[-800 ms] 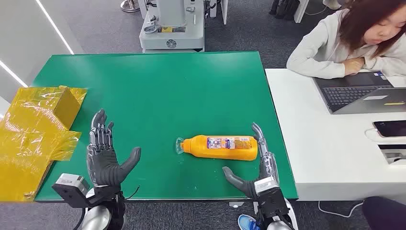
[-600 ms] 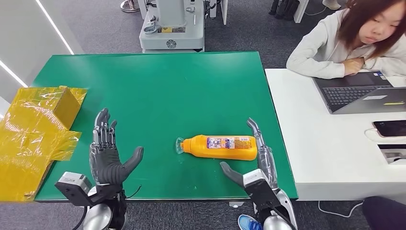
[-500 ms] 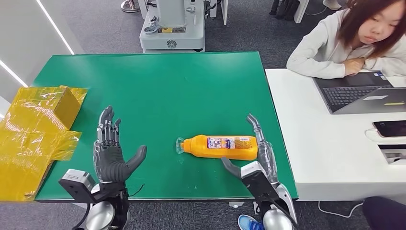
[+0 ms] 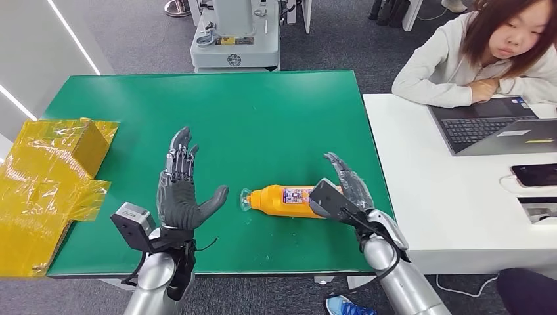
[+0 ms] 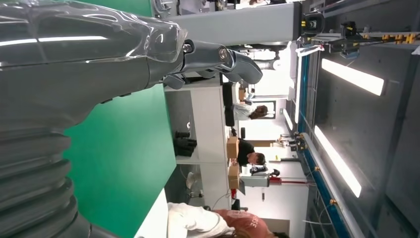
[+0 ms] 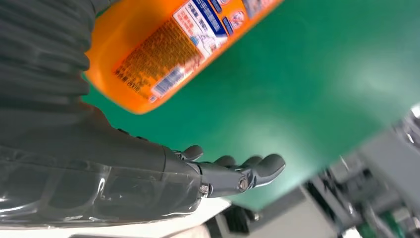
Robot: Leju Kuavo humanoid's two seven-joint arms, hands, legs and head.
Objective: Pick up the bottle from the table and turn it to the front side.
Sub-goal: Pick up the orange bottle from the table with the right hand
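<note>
I have the orange bottle (image 4: 289, 201) lying on its side on the green table (image 4: 263, 118), near the front edge, its clear cap end pointing toward my left hand (image 4: 182, 190) and its base under my right hand (image 4: 341, 192). The right hand is spread and arched over the base end, thumb on the near side and fingers beyond; in the right wrist view the fingers (image 6: 247, 171) hang apart above the green surface with the label just beside the palm, and I cannot tell whether anything touches the bottle yet. The left hand is spread too, palm facing inward, holding nothing, a short way from the cap.

My worry is the round body: if I close with the thumb meeting it first, it will likely roll or skid away from the table's front edge. Gripping only the base end could let the cap end droop and slip during the turn. The left hand sits close enough to knock the cap.
</note>
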